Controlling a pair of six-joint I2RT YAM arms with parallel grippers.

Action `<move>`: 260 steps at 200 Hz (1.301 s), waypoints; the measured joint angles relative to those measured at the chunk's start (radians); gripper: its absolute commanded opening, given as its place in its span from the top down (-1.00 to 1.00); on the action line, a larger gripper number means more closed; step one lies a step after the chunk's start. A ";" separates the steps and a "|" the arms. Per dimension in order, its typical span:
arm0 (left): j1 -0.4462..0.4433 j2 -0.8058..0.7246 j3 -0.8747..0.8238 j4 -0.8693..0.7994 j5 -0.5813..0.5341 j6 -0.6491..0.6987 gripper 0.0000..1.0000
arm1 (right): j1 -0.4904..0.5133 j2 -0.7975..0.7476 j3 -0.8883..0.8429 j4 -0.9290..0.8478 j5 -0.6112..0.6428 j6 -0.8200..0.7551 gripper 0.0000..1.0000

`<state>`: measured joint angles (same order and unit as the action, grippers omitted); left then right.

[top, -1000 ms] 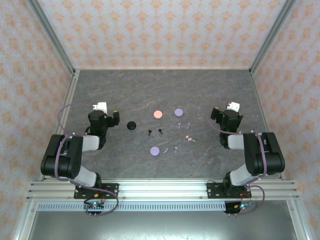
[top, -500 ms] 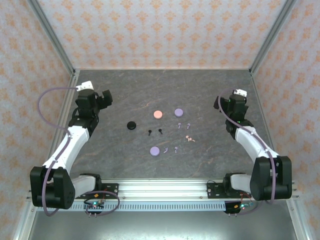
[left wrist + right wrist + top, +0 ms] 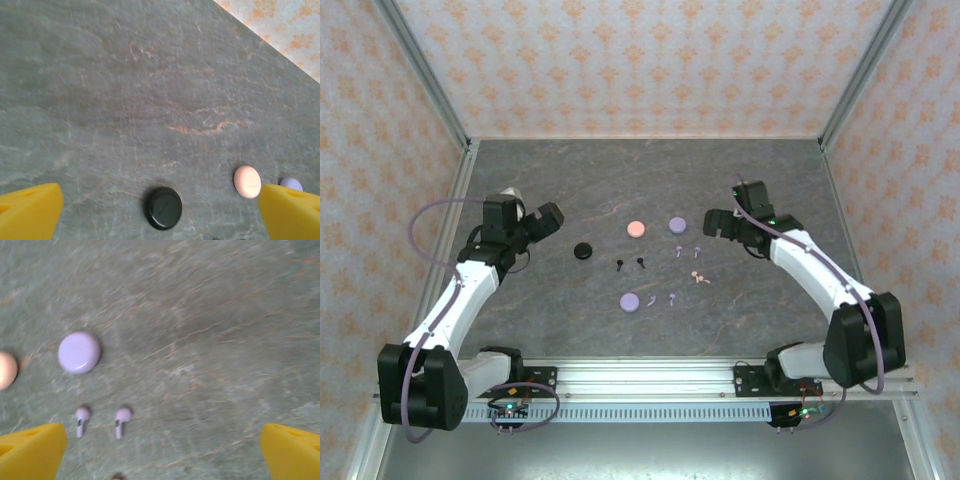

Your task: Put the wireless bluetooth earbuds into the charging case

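Observation:
Four round charging cases lie mid-table: a black case (image 3: 582, 250) (image 3: 163, 207), a pink case (image 3: 635, 229) (image 3: 247, 181), a far lilac case (image 3: 677, 225) (image 3: 79, 352) and a near lilac case (image 3: 630, 301). The earbuds lie loose beside them: a black pair (image 3: 630, 263), a pink pair (image 3: 698, 276), a lilac pair (image 3: 687, 251) (image 3: 121, 420) and a nearer lilac pair (image 3: 661, 298). My left gripper (image 3: 548, 218) (image 3: 160, 227) hangs open, left of the black case. To the right of the far lilac case my right gripper (image 3: 720, 222) (image 3: 162, 455) is open too. Neither holds anything.
The dark stone table (image 3: 650, 180) is fenced by aluminium posts and patterned walls on three sides. Bare tabletop lies behind the cases and toward the near edge, in front of the arm bases.
Both arms have unfolded from near their bases, reached out to the side walls, then swung inward toward the cases. Both grippers stayed open. The cases and earbuds have not moved.

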<state>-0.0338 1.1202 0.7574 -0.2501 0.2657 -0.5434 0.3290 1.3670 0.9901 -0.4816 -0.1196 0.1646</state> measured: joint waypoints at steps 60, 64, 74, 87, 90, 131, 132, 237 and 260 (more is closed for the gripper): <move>-0.042 -0.002 -0.013 0.059 0.023 -0.097 -1.00 | 0.114 0.334 0.320 -0.146 0.000 -0.154 -0.90; -0.043 -0.002 -0.013 0.060 0.023 -0.102 -1.00 | 0.117 0.360 0.343 -0.156 -0.001 -0.171 -0.90; -0.043 -0.002 -0.013 0.061 0.022 -0.108 -1.00 | 0.124 0.415 0.389 -0.168 -0.002 -0.201 -0.90; -0.043 -0.001 -0.012 0.060 0.022 -0.107 -1.00 | 0.127 0.476 0.434 -0.178 -0.013 -0.242 -0.91; -0.043 0.000 -0.010 0.058 0.021 -0.106 -1.00 | 0.127 0.490 0.443 -0.179 -0.019 -0.254 -0.91; -0.043 0.003 0.030 0.048 0.007 -0.085 -1.00 | 0.127 0.635 0.564 -0.224 -0.054 -0.367 -0.90; -0.043 0.003 0.031 0.048 0.007 -0.084 -1.00 | 0.127 0.637 0.566 -0.224 -0.054 -0.369 -0.90; -0.043 0.032 0.044 0.044 -0.011 -0.085 -1.00 | 0.135 0.797 0.678 -0.268 -0.088 -0.457 -0.62; -0.043 0.032 0.044 0.043 -0.011 -0.085 -1.00 | 0.142 0.808 0.679 -0.274 -0.091 -0.458 -0.55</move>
<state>-0.0772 1.1522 0.8017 -0.2066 0.2543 -0.6281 0.4713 2.1746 1.6688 -0.7551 -0.2104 -0.2932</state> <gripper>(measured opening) 0.999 0.791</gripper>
